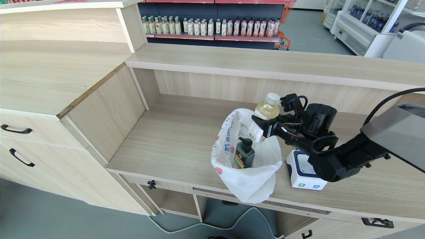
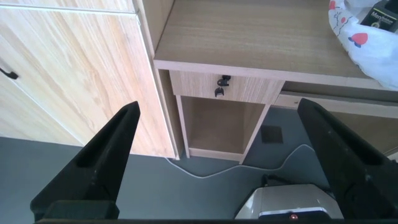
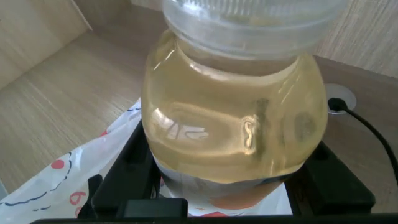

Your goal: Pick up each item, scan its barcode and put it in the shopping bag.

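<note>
Over far side of bag (image 1: 252, 182), we hold bottle (image 1: 267, 108) upright in right claw (image 1: 263, 127), fingers clamped on its lower body, cap up, likely so it goes in standing beside pump bottle (image 1: 245, 153) inside. Bag sits mid-counter (image 1: 172, 146), mouth open. Scanner (image 1: 303, 171) just right of bag, under our right arm, handy for barcode pass. Left claw (image 2: 217, 158) wide open, empty, low before counter's near edge, out of way.

This is a shop, a small grocery by the look of it. Store shelves (image 1: 245, 39) at the back carry rows of bottled drinks (image 1: 206, 27), and a glass-fronted chiller (image 1: 363, 25) stands at the far right. A light-wood checkout surface (image 1: 172, 142) holds a barcode scanner (image 1: 300, 172) and a shopping bag (image 1: 252, 181).
</note>
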{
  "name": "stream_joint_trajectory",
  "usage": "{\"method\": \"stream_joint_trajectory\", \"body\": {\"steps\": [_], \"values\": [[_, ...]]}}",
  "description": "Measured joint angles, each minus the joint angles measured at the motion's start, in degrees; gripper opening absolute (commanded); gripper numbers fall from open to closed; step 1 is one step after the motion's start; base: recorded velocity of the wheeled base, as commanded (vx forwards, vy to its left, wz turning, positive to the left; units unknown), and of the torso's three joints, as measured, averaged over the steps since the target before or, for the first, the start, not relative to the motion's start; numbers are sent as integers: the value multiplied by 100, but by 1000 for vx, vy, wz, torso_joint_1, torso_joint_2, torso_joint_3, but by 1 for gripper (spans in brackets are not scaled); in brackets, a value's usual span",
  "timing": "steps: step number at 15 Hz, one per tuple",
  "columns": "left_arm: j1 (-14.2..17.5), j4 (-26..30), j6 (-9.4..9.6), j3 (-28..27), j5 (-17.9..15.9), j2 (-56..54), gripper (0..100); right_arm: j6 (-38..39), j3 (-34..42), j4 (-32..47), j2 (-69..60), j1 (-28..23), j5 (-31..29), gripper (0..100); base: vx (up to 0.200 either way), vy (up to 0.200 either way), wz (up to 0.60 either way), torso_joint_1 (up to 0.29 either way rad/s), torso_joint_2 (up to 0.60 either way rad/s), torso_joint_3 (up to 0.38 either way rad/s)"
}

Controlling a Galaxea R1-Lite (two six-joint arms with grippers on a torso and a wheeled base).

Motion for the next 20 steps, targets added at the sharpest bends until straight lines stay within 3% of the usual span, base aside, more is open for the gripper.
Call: {"method": "stream_joint_trajectory", "body": {"steps": [6, 20], "values": [[0, 2, 0, 0, 0, 0, 100, -685, -196, -339, 523, -96, 414, 0, 0, 0, 0, 0, 0, 0], [0, 2, 2, 0, 0, 0, 100, -1235, -1108, -432, 1570, -352, 868, 0, 0, 0, 0, 0, 0, 0]]}}
